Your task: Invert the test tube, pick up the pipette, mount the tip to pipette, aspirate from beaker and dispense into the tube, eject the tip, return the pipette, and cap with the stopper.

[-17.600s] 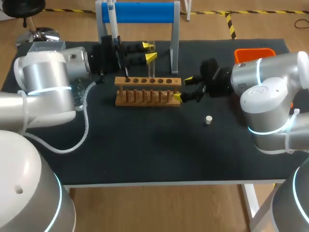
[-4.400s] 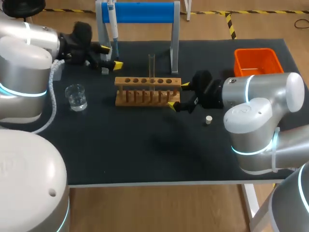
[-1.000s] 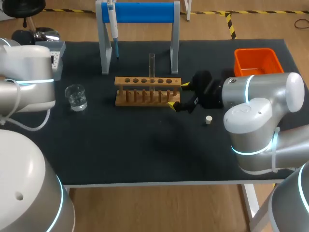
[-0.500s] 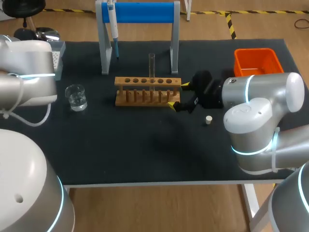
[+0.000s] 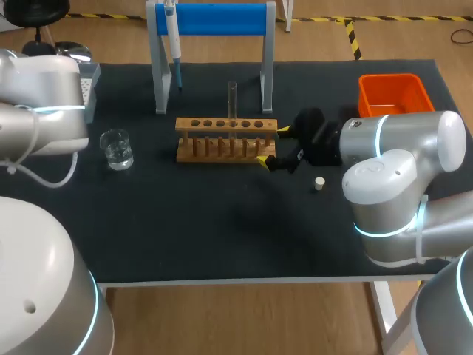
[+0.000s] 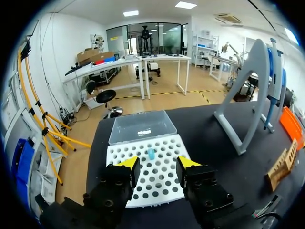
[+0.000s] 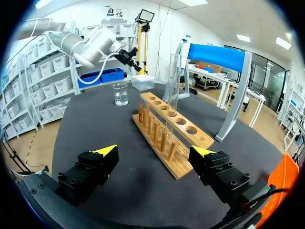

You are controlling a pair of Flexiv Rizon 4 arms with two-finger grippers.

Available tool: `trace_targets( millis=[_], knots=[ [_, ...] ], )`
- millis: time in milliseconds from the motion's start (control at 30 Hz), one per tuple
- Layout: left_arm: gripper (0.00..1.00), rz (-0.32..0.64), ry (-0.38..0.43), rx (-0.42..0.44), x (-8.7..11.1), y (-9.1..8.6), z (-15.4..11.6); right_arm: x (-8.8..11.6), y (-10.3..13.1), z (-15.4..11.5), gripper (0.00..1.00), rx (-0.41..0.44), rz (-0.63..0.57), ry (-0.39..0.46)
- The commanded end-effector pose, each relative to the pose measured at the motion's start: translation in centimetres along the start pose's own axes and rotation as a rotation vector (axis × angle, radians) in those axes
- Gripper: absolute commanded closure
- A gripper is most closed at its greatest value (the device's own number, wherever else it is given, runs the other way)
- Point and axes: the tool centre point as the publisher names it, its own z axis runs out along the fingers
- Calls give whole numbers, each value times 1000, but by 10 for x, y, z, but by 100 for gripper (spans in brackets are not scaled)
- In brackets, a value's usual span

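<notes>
Left arm [image 5: 41,103] has drawn back over the tip box [image 6: 155,181].

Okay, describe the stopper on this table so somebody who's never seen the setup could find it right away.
On the black table, find the wooden test tube rack in the middle. Just right of it, past the right arm's claw, sits the stopper: a small cream plug alone on the bare tabletop, unlike the glass test tube standing in the rack.
</notes>
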Motion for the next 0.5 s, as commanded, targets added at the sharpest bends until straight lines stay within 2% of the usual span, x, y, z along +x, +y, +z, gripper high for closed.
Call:
trace_targets(
  millis=[33,500],
  knots=[
    [53,1,3,-13,-3,-3,8,0,0,0,0,0,1,0],
    [58,3,4,-28,-6,-3,18,0,0,0,0,0,1,0]
  ],
)
